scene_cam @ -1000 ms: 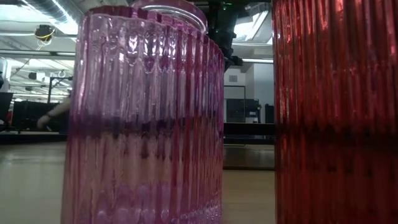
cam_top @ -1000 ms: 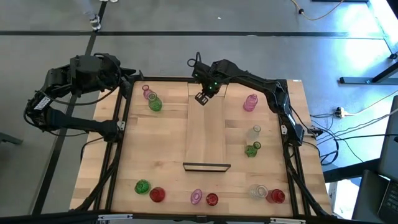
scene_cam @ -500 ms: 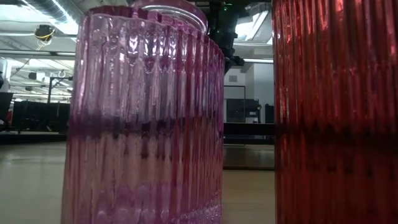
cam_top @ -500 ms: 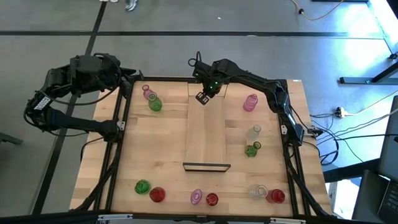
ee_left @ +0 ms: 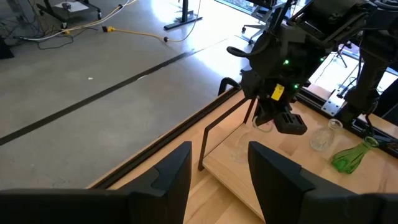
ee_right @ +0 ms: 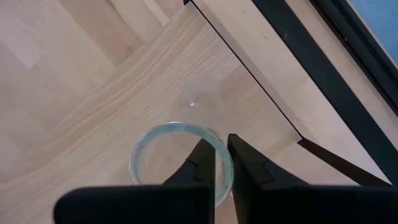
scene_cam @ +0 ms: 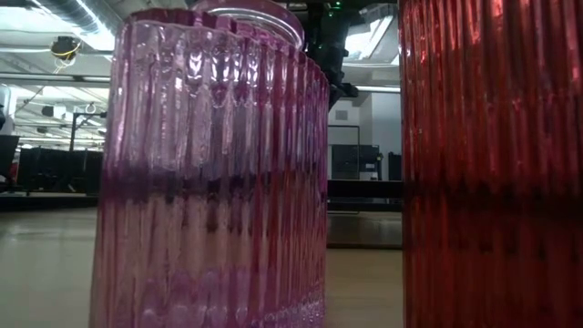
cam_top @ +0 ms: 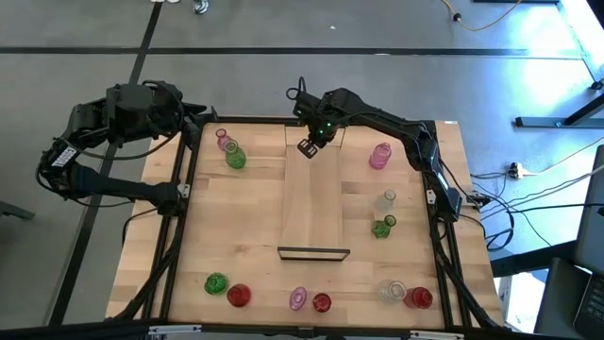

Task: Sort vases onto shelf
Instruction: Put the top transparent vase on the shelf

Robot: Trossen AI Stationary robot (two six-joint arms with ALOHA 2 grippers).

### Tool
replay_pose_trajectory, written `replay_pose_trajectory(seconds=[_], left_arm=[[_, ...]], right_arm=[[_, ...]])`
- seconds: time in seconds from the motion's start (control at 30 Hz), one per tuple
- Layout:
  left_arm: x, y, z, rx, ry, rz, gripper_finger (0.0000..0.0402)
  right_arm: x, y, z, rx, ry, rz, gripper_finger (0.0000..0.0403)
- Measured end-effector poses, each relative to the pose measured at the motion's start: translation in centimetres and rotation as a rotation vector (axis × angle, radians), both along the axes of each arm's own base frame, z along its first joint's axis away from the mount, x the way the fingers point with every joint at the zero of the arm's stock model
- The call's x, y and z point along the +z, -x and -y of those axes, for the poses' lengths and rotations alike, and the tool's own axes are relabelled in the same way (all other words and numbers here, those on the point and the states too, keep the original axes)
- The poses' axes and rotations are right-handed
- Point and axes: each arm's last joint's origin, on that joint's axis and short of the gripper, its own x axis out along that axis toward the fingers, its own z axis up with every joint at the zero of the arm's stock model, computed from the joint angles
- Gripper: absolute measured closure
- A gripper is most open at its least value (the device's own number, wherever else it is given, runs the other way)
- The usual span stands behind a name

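Fingers point(ee_right: 208, 163) of my right gripper point(cam_top: 308, 148) pinch the rim of a clear vase point(ee_right: 177, 158) standing at the shelf's point(cam_top: 313, 203) far end, near its black frame edge; the shelf plank toward me lies bare; left gripper point(ee_left: 217, 177) waits parted beyond the table's point(cam_top: 245, 236) far-left corner; other vases ring the table edges.

You see grey concrete floor point(cam_top: 283, 85) around the table; a yellow cable point(ee_left: 134, 28) trails across it; ceiling lights point(scene_cam: 27, 41) glow.
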Motion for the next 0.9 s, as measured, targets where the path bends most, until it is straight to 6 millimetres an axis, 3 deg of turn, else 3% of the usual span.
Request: replay_pose_trajectory(seconds=[0.37,0.9], left_arm=[[0.00,0.00,0.00,0.000,0.000,0.000,0.0250],[0.00,0.00,0.00,0.000,-0.001,0.000,0.0250]], right_arm=[[-0.09,0.20,-0.05,-0.019,-0.006,-0.023,0.0284],[0.02,0.06,-0.13,-0.005,-0.031,0.005,0.0276]])
